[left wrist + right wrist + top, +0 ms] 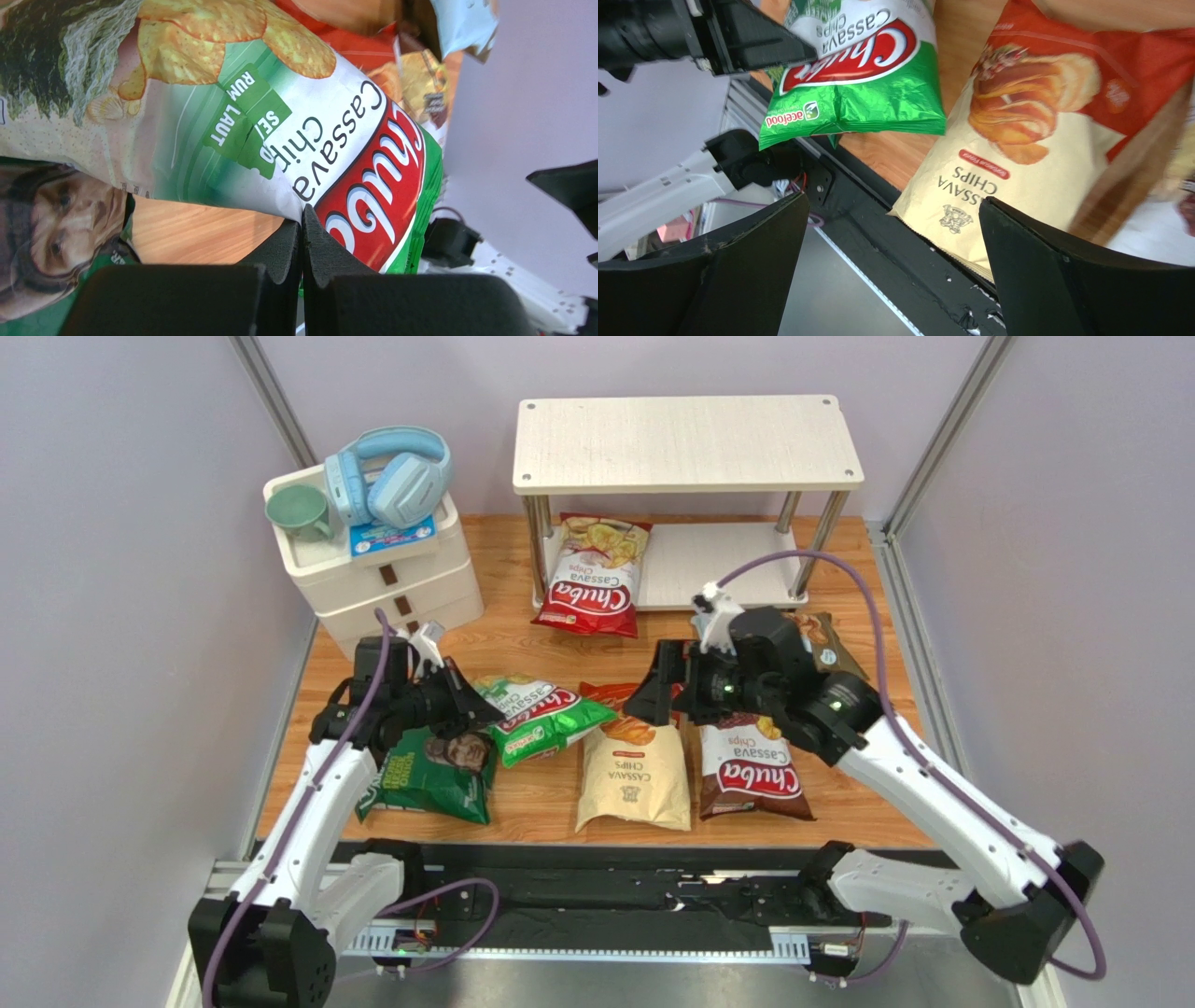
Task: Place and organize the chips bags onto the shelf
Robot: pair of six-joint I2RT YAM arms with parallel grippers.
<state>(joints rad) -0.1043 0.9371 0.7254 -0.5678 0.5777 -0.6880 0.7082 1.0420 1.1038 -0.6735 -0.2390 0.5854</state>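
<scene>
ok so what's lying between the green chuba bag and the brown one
The cream-orange cassava chips bag lies between the green chuba bag and the brown chuba bag; this is clearest in the top view.

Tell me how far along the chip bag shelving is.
Done: only the red bag is at the shelf, leaning out of its lower tier.
In hand: the left gripper is shut on the green bag. The right gripper hangs open over the cream-orange bag.
Left: the brown bag and the dark green bag lie on the table.
</scene>
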